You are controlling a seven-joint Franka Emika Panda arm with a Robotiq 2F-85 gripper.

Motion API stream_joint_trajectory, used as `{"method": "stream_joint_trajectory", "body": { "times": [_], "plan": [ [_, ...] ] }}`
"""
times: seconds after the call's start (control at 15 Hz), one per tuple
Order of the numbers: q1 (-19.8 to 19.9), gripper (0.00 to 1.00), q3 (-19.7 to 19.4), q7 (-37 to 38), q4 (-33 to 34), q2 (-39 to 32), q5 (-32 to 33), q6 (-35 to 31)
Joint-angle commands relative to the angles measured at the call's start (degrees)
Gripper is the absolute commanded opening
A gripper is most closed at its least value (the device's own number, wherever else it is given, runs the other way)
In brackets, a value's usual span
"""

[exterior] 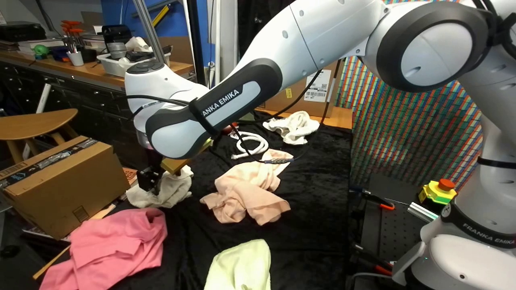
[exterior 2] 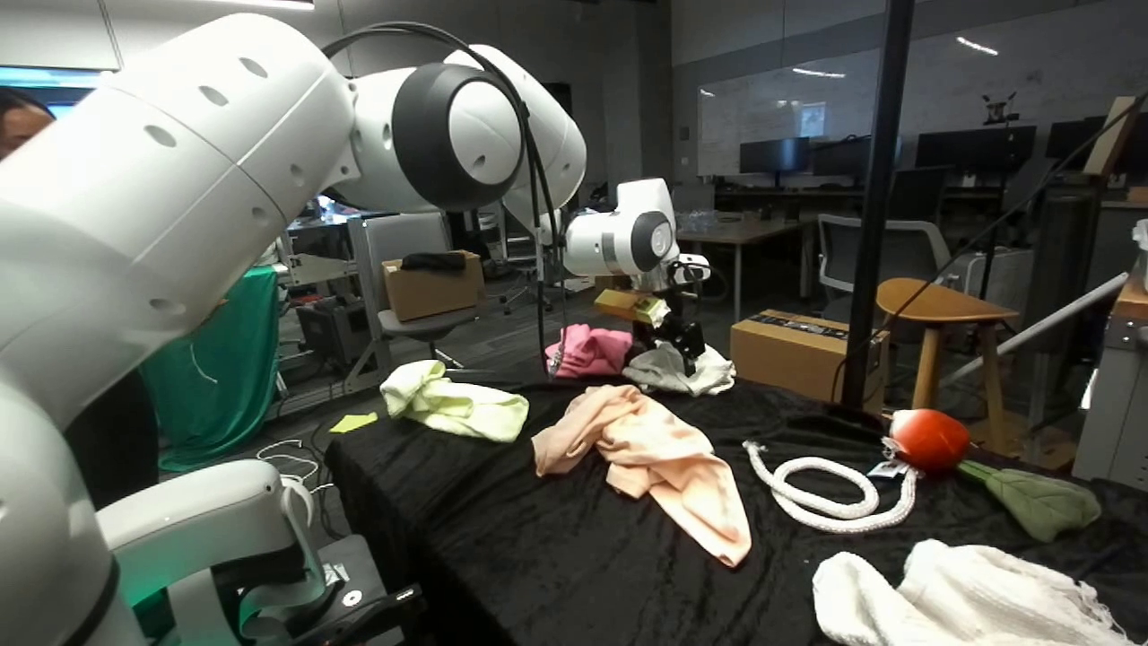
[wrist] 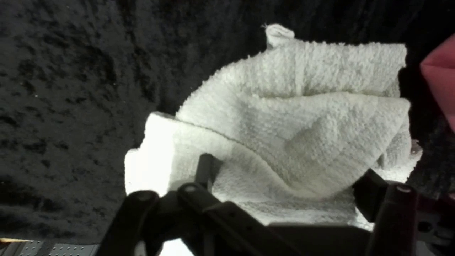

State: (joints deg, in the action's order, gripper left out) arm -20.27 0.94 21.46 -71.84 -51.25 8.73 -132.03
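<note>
fingers (wrist: 370, 193): apart; at them: white cloth (wrist: 298, 131) (nubbly, loosely folded); beneath: black velvety cover (wrist: 78, 106)

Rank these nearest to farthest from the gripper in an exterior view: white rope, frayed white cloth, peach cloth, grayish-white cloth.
1. Grayish-white cloth, directly below the open gripper.
2. Peach cloth, mid-picture.
3. White rope, to the picture's right of the peach cloth.
4. Frayed white cloth, bottom right corner.

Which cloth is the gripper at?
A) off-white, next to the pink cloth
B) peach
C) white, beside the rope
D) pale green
A: in the wrist view the gripper stands open at the off-white cloth, the pink cloth showing at the right edge.
</note>
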Motion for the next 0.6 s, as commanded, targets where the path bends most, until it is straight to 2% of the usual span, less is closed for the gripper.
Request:
{"method": "stream_joint_trajectory", "body": {
  "times": [0.0, 0.07, 0.4, 0.53],
  "plan": [
    [-0.95, 0.62, -0.93, 0.68, 4.18, -1.58, -0.28, 2.16],
    [-0.94, 0.52, -0.87, 0.7, 4.28, -1.41, -0.34, 2.42],
    [-0.81, 0.14, -0.62, 0.25, 4.93, -1.26, -0.45, 4.13],
    [-0.53, 0.09, -0.27, -0.23, 4.4, -0.27, -0.71, 5.02]
  ]
}}
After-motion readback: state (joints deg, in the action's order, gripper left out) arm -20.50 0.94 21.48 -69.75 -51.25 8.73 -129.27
